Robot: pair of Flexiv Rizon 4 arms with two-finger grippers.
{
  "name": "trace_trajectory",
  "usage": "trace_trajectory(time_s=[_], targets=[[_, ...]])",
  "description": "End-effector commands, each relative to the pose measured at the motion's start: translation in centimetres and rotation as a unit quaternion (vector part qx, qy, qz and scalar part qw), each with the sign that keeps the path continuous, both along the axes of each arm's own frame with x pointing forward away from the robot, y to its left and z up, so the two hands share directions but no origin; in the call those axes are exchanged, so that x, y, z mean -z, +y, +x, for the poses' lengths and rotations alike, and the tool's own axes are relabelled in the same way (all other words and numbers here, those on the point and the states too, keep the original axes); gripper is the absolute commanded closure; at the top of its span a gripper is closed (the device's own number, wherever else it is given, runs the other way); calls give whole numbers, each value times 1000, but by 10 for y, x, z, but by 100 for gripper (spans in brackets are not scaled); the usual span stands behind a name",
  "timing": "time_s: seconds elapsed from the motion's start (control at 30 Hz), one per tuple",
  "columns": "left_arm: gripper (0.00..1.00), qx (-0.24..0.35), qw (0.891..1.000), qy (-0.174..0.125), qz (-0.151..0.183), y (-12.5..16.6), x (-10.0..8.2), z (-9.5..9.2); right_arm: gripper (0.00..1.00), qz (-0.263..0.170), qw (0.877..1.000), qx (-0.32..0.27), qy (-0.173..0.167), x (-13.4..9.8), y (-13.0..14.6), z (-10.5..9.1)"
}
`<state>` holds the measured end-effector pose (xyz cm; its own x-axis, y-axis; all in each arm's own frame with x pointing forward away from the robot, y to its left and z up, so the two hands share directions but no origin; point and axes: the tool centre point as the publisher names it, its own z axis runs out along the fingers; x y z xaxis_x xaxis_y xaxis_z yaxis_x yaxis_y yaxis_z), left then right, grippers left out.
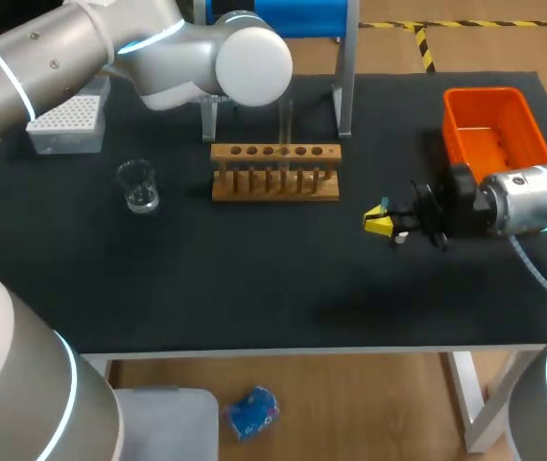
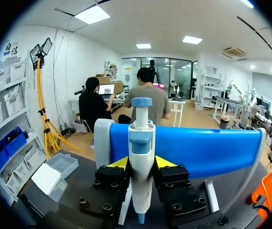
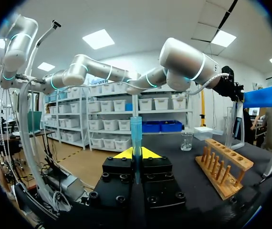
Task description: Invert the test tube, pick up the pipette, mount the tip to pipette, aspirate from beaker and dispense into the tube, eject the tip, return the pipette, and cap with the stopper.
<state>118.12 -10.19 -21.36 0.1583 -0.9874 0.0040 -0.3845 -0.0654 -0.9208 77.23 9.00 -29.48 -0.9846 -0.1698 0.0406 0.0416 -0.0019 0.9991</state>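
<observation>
Lifting step: the pipette [image 2: 141,138] looked like the job in hand, to be taken off its blue stand [image 2: 203,149] at the back of the table [image 1: 254,279].
Left gripper: the left gripper [image 2: 141,163] sat at the stand, its fingers clamped on the pipette's white body from both sides.
Pipette: it stood upright between those fingers, plunger end up and nozzle end down, just in front of the stand's blue bar.
Right gripper: the right gripper [image 3: 137,155] hung over the table's right part, well apart from the wooden tube rack [image 1: 275,173], with its fingers pressed together on a pipette tip [image 3: 136,133].
Pipette tip: bluish, it stood upright in that grip, clear of the table.
Doing it well: the hold probably wanted to stay square and firm on the body, with the pipette drawn straight off the stand before any turn, so it did not catch the bar.
Next target: the tip box [image 1: 67,125] stood at the far left and the beaker [image 1: 139,186] was near it, so a vertical nozzle would have helped seat a tip.
Risk: a tilted pipette could have slipped in the fingers.
</observation>
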Motion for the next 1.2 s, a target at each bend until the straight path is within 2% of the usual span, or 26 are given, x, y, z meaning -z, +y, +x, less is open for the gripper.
trace_trajectory(time_s=[0.03,0.47,0.7,1.0,1.13,1.2], targets=[[100,-2,1000,0,-1,0,1,-2,100,0,1000,0,-1,0,-1,-1],[100,3,1000,-11,14,4,-14,1,100,0,1000,0,-1,0,-1,-1],[100,6,999,-21,24,6,-33,6,100,0,1000,0,-1,0,-1,-1],[100,10,998,-37,45,8,-68,9,100,0,1000,0,-1,0,-1,-1],[100,22,998,-36,49,9,-72,10,100,0,1000,0,-1,0,-1,-1],[100,40,998,-26,45,7,-72,9,100,0,1000,0,-1,0,-1,-1]])
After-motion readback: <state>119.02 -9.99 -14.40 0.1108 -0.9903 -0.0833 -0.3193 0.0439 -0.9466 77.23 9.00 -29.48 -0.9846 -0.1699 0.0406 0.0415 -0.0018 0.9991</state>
